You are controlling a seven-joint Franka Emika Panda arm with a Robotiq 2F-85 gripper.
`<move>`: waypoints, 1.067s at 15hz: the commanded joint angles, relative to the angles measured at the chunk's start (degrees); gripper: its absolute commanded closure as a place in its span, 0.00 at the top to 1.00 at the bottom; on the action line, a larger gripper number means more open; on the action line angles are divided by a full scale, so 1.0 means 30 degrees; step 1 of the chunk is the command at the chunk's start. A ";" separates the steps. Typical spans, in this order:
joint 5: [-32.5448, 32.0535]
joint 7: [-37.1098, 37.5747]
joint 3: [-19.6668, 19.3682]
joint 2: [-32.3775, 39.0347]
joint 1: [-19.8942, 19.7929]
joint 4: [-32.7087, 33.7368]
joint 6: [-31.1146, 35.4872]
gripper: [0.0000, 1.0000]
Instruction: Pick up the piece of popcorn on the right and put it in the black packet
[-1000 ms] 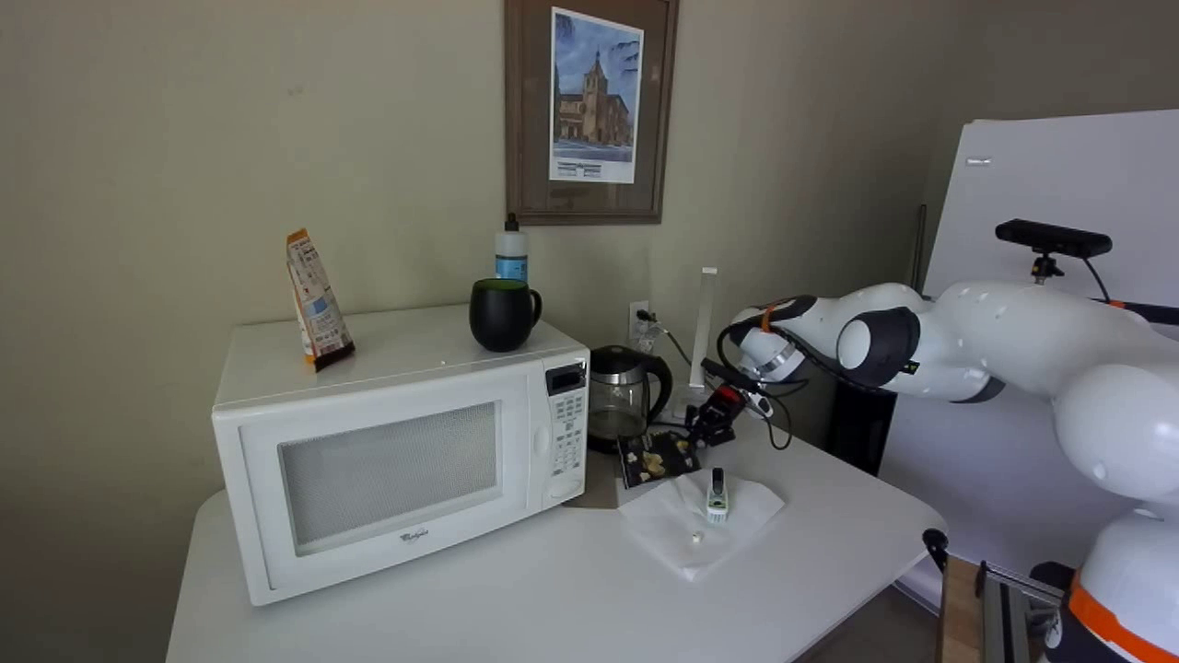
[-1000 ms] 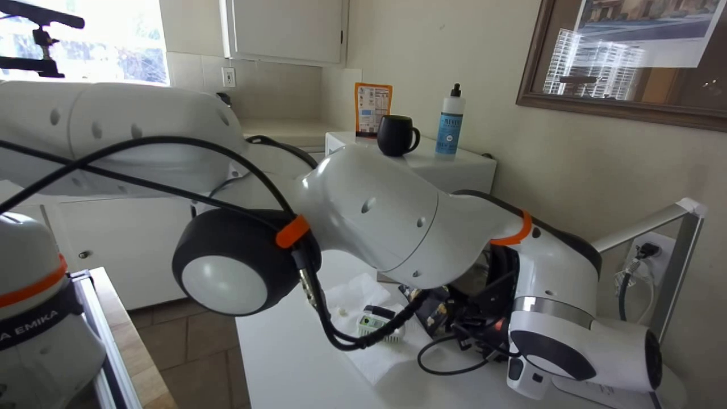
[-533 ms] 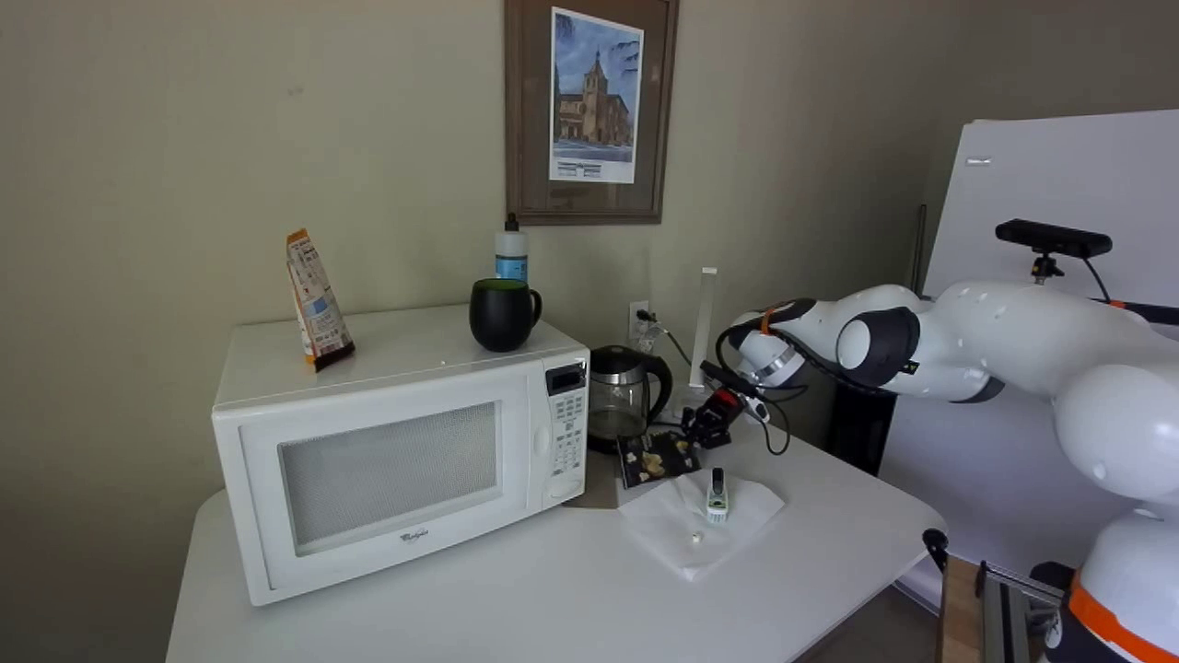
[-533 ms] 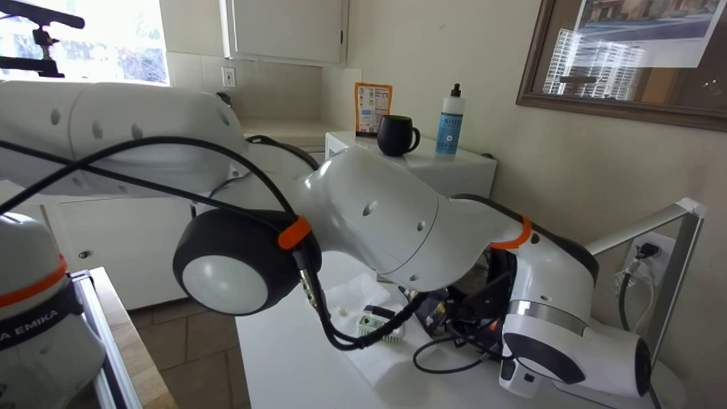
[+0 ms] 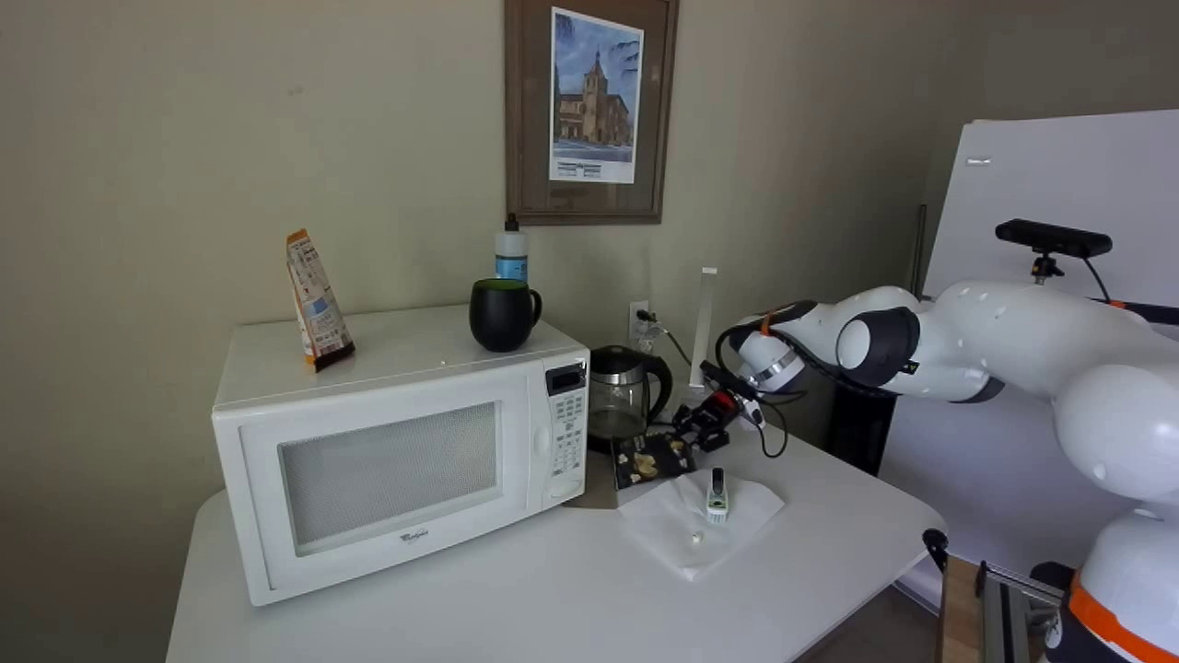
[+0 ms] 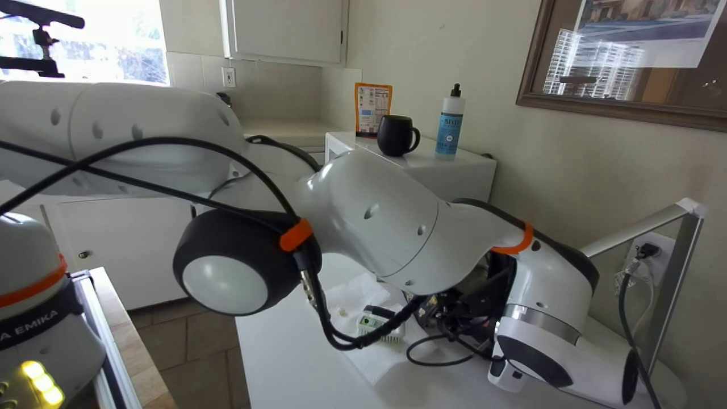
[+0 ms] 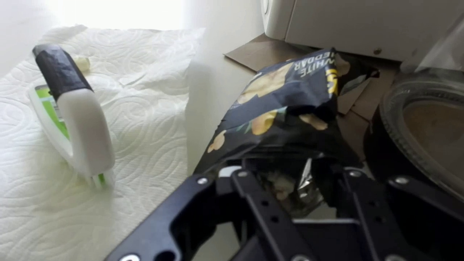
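The black packet [image 5: 652, 459], with popcorn pictures, lies beside the kettle. It shows in the wrist view [image 7: 286, 123] with its open mouth toward me and pale pieces and silver lining inside. My gripper [image 5: 702, 427] is at this mouth. In the wrist view my gripper's [image 7: 290, 168] fingers are spread apart, with the tips hidden in the packet. I see nothing clamped between them. A small pale piece of popcorn [image 5: 697, 538] lies on the white paper towel [image 5: 668, 543]. It also shows in an exterior view [image 6: 341, 312] and in the wrist view [image 7: 83, 64], behind the brush.
A white and green brush-like tool [image 7: 81, 119] with a black tip stands on the towel. The glass kettle [image 5: 619, 396] is right behind the packet. The white microwave [image 5: 405, 442] carries a black mug [image 5: 502, 316]. A white lamp [image 5: 704, 331] stands behind the gripper.
My gripper has moved slightly left in an exterior view. The packet has been nudged slightly left. The popcorn on the towel has not moved.
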 commanded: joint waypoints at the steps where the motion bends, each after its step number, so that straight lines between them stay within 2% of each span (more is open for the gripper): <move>1: 0.0835 -0.0271 -0.0398 -0.0001 0.0038 -0.0289 -0.0617 0.77; 4: 0.0878 -0.0157 -0.0689 -0.0001 0.0079 -0.0220 -0.0771 1.00; 12: 0.0687 0.0113 -0.1143 -0.0075 -0.0090 0.0096 -0.1830 0.99; 13: 0.0694 0.0091 -0.1179 -0.0091 -0.0092 0.0116 -0.1884 0.74; 14: 0.0685 0.0076 -0.1222 -0.0102 -0.0077 0.0145 -0.1967 0.73; 16: 0.0638 0.0136 -0.1284 0.0058 -0.0036 0.0468 -0.2147 0.55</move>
